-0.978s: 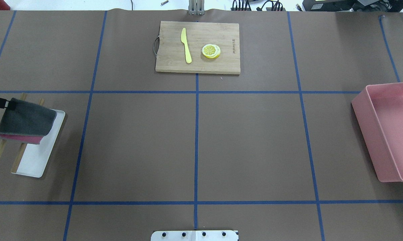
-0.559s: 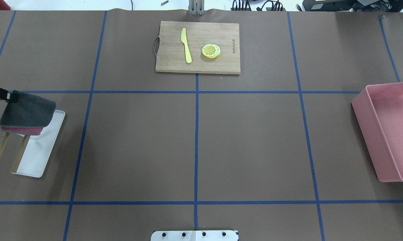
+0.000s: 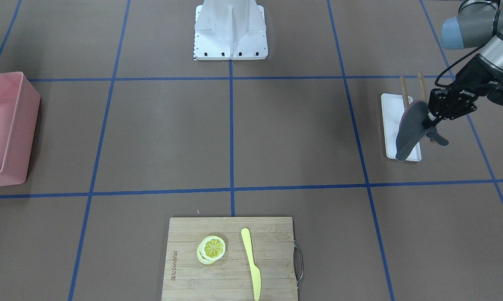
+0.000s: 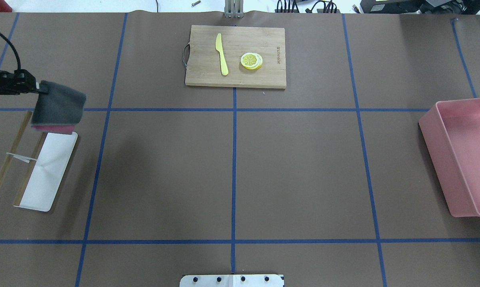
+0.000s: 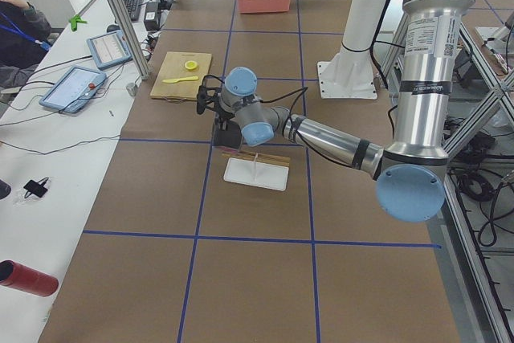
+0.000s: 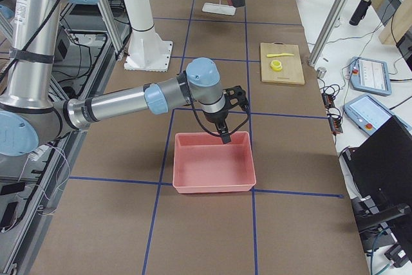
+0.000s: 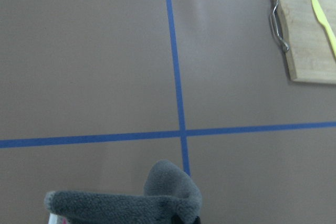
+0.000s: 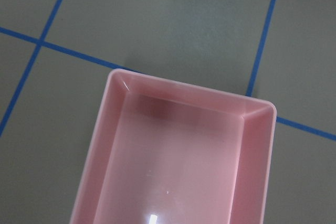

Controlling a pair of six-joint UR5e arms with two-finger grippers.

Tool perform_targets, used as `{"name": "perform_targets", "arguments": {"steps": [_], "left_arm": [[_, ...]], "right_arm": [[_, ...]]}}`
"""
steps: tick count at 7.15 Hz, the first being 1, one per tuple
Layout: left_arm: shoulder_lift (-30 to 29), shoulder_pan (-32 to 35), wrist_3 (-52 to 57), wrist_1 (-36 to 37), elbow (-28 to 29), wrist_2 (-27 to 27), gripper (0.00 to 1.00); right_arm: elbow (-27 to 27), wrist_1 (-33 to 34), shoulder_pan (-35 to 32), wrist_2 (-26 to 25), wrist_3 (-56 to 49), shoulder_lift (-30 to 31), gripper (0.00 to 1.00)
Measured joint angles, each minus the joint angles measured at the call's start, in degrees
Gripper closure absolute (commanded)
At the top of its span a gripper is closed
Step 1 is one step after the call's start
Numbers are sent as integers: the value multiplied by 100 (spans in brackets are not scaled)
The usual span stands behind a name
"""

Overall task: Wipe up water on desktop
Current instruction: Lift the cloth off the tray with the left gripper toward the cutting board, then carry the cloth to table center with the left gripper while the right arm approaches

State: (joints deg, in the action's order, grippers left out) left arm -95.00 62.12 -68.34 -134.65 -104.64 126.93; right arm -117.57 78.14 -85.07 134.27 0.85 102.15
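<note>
The desk (image 4: pixel 164 171), brown and crossed by blue tape lines (image 4: pixel 234 159), spreads beneath both arms. The left end effector (image 4: pixel 38 86) hangs above its left part, pinching one edge of a grey cloth (image 4: pixel 58 105) with a pink underside; the cloth droops clear of the desk. Just below that end effector, on the robot's side, lies a white tray (image 4: pixel 48 179) with two wooden sticks (image 4: pixel 0 176) above it. Well off to its right and further forward sits a cutting board (image 4: pixel 259 75) carrying a yellow knife (image 4: pixel 222 54) and lemon slices (image 4: pixel 251 60). The right end effector (image 6: pixel 225 134) hovers over the rim of a pink bin (image 4: pixel 443 159); its fingers are spread.
</note>
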Motion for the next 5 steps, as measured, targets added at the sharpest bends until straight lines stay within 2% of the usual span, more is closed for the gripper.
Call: {"name": "perform_targets", "arguments": {"steps": [2,3,5], "left_arm": [[-614,-483,-1465,24,6,-538,100],[-958,-806,-2246,64,15,-878,100],[-1756,-1535,-3390,624,10,-1745,100]], "right_arm": [[11,-881,522,38,131,-337,1],[10,-1081,848,44,198,-611,3],[-22,-1439,1604,-96,885,-1221,3]]}}
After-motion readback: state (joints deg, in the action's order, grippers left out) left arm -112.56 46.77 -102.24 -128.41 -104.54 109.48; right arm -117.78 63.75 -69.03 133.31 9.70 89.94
